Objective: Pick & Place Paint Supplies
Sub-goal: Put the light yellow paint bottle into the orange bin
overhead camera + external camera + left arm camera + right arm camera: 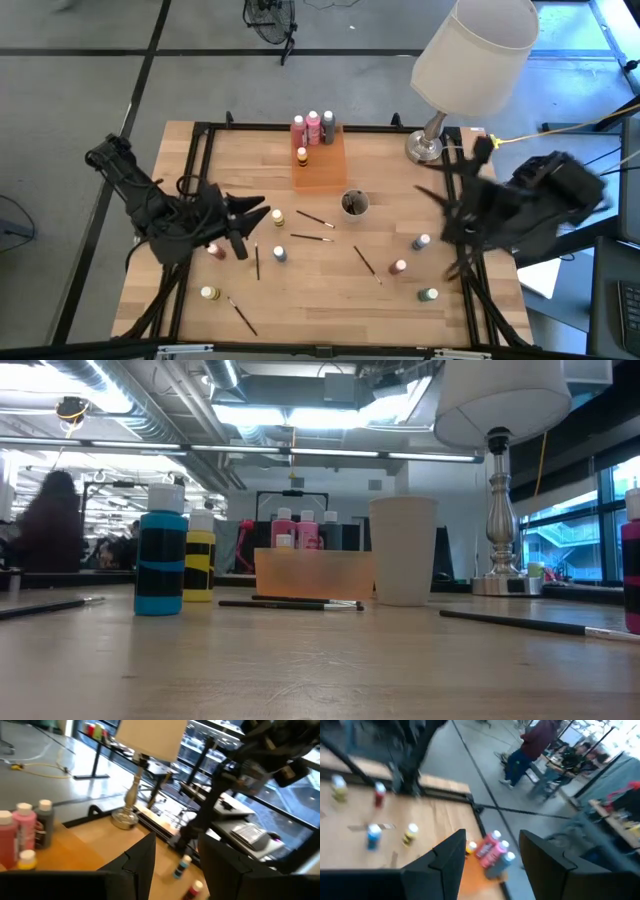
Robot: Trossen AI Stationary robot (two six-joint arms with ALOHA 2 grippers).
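the left hand (262, 212), parted and empty, is well above the yellow bottle (278, 217), nearer than the right hand (432, 195), also parted.

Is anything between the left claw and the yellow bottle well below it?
Nothing visible. In the high view the left claw hangs open, empty, with the yellow bottle well below on bare table.
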